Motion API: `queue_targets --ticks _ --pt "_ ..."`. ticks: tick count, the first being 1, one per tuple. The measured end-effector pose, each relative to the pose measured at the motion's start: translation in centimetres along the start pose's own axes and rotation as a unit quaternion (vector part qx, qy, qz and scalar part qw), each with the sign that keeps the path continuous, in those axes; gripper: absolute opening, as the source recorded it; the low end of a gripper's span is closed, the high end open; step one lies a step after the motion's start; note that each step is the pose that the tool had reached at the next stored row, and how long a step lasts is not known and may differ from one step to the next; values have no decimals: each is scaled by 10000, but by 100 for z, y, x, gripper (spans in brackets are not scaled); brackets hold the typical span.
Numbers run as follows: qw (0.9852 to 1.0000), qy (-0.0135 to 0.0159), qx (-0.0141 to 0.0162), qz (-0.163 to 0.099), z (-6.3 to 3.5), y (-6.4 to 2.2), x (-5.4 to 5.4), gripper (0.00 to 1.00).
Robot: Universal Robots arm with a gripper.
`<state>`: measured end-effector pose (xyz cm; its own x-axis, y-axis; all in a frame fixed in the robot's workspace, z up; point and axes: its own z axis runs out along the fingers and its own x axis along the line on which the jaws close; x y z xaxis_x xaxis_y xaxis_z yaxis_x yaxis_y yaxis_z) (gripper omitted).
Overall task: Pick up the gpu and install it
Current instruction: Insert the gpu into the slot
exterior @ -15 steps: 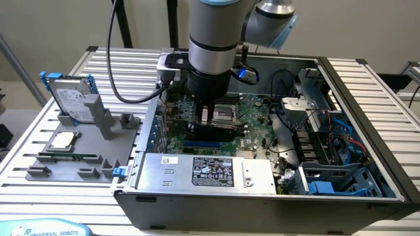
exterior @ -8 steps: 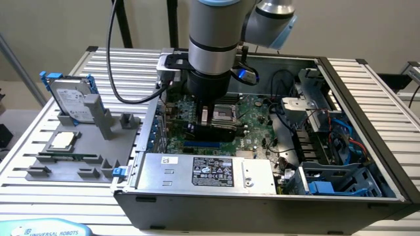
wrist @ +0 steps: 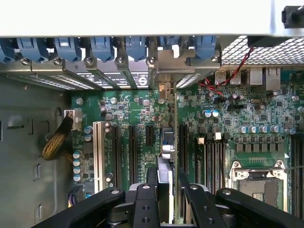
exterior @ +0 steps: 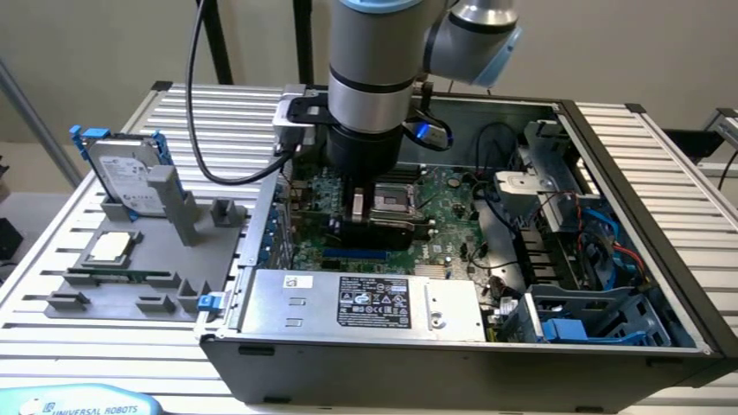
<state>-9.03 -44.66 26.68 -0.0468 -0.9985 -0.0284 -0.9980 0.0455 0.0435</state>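
Note:
In the wrist view the gpu (wrist: pixel 166 142) is seen edge-on, a thin dark card with silver parts, standing over the green motherboard (wrist: pixel 137 109) between the black expansion slots. Its metal bracket end (wrist: pixel 164 64) reaches the row of blue-clipped rear slot openings. My gripper (wrist: pixel 167 175) is shut on the card's near end, with one black finger (wrist: pixel 152 178) on each side. In the exterior view the gripper (exterior: pixel 372 226) is lowered into the open computer case (exterior: pixel 645 216), just above the motherboard (exterior: pixel 444 194). Whether the card sits in a slot, I cannot tell.
A hard drive with blue rails (exterior: pixel 124 173) and a small silver processor chip (exterior: pixel 110 248) rest on a grey fixture (exterior: pixel 127 294) outside the case, at the exterior view's left. The power supply (exterior: pixel 358 301), processor socket (wrist: pixel 256 183), cables (exterior: pixel 542 216) and drive cage (exterior: pixel 588 320) crowd the case.

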Motion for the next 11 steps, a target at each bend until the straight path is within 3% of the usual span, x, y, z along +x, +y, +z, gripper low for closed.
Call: queue_targets --ticks 11 --pt "10000 2 3 -48 49 15 3 27"
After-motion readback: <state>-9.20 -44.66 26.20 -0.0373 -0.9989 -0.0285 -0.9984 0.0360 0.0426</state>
